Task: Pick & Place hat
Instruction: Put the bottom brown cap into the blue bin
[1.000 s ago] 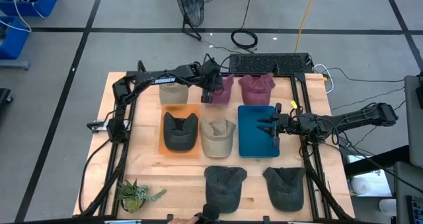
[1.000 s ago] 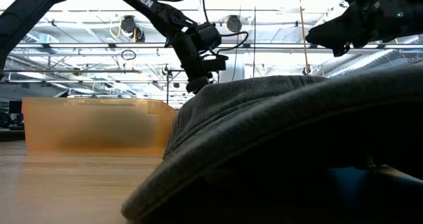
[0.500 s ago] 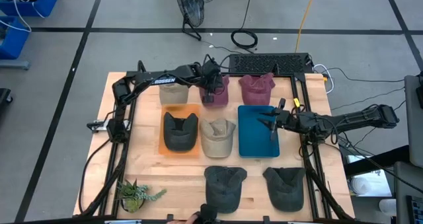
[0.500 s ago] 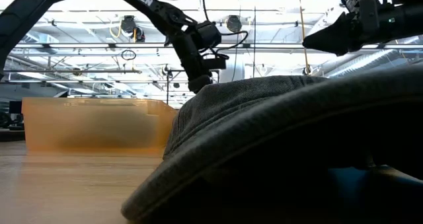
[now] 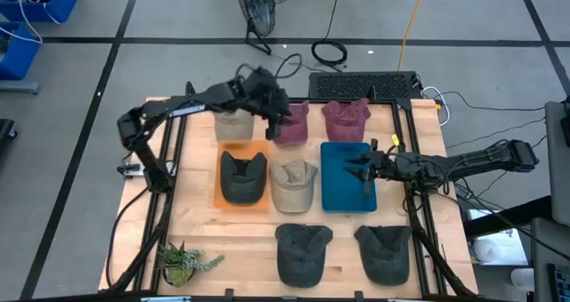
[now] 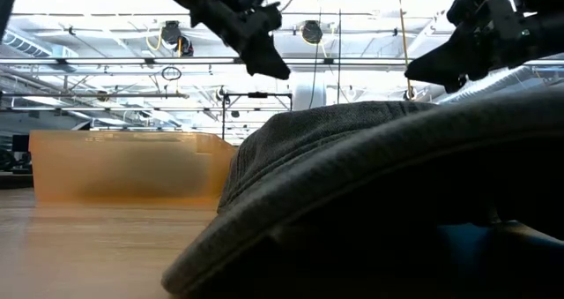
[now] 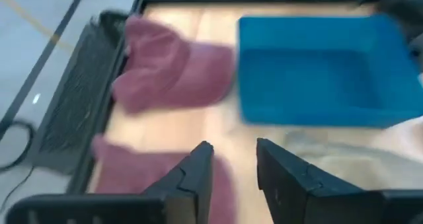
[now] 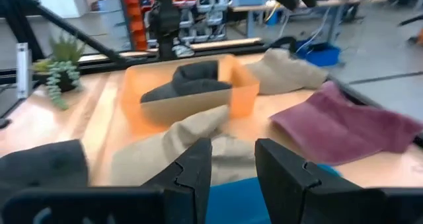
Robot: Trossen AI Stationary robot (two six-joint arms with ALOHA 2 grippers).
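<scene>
Two maroon hats lie flat at the table's far side: the left one (image 5: 294, 126) and the right one (image 5: 346, 119). My left gripper (image 5: 281, 117) hangs part open well above the left maroon hat (image 7: 132, 174), slanting down, with nothing between its fingers (image 7: 231, 151). My right gripper (image 5: 363, 170) stands part open and level over the blue tray (image 5: 343, 195), also with nothing in it (image 8: 231, 148). A dark hat (image 5: 242, 177) sits in the orange tray (image 5: 218, 199). A khaki hat (image 5: 294, 184) lies between the two trays.
A beige hat (image 5: 234, 124) lies at the far left and two dark grey hats (image 5: 303, 250) (image 5: 385, 253) near the front edge. A potted plant (image 5: 183, 265) stands at the near left. A keyboard (image 5: 363, 85) lies beyond the far edge.
My left gripper has risen off the left maroon hat and drawn back toward the table's far left, tipping from pointing down to a slant. The hat stays lying on the table.
</scene>
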